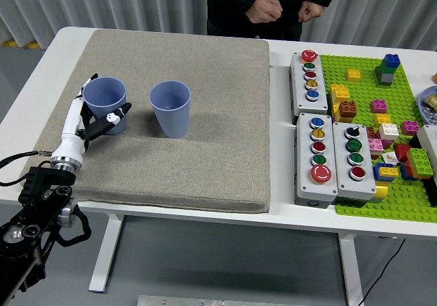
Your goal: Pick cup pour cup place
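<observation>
Two light-blue cups stand upright on the grey mat [205, 149]. The left cup [106, 89] is near the mat's left edge and the right cup [171, 108] stands a little to its right. My left hand [102, 105], white with black fingertips, sits at the left cup. Its fingers [87, 86] are spread up along the cup's left side, and the thumb lies across the cup's front. The hand looks loose around the cup, open rather than clamped. My right hand is out of view.
A person stands at the table's far side, both hands [268, 7] held in front of the body. Three grey button boxes [332, 157] lie right of the mat. Further right is a green baseplate [403, 197] with several bricks.
</observation>
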`<state>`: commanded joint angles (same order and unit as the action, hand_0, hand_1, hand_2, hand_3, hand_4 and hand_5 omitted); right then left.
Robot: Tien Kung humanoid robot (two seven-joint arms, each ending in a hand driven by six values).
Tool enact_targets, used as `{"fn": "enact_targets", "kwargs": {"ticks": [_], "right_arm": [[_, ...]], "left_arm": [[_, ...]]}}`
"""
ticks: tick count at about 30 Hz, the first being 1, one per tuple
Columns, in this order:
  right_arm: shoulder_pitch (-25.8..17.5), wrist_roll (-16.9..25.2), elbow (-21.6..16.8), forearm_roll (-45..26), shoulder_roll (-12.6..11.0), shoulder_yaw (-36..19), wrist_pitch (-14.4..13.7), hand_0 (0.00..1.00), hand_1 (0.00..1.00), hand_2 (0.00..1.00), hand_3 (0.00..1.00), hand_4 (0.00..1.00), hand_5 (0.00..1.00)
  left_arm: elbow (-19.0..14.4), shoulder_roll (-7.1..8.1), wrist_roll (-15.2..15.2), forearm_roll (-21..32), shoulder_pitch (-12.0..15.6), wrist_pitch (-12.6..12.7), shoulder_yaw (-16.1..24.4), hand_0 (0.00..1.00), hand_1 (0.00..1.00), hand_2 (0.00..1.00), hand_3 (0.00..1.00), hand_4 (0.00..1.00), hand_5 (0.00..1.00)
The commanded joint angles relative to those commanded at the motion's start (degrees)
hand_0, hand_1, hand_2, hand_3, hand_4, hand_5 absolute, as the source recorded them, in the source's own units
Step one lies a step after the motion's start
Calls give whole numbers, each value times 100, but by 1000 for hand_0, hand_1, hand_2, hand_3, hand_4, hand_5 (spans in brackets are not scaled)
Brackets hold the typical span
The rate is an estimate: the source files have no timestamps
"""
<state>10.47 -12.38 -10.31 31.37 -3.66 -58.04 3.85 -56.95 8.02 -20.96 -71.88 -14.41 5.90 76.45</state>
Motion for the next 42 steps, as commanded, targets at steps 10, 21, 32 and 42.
{"fn": "enact_targets", "kwargs": {"ticks": [10,21,32,42], "right_arm": [[-4,10,0,3,-6,-11,2,675,678,691,643,426,165],[0,11,0,-12,-6,-12,3,675,679,691,644,426,165],[-40,12,0,-21,-6,11,11,674,678,690,643,426,166],[-94,-12,0,51,-1,5,20,674,678,690,643,425,167]], "left_arm": [[-245,181,51,-72,229,-33,53,831,851,998,998,950,323],[-503,331,107,-115,468,-75,30,837,855,998,998,974,361],[-964,541,132,-198,991,-86,356,841,860,998,998,980,366],[-1946,607,261,-305,1210,94,682,841,856,998,998,987,382]]}}
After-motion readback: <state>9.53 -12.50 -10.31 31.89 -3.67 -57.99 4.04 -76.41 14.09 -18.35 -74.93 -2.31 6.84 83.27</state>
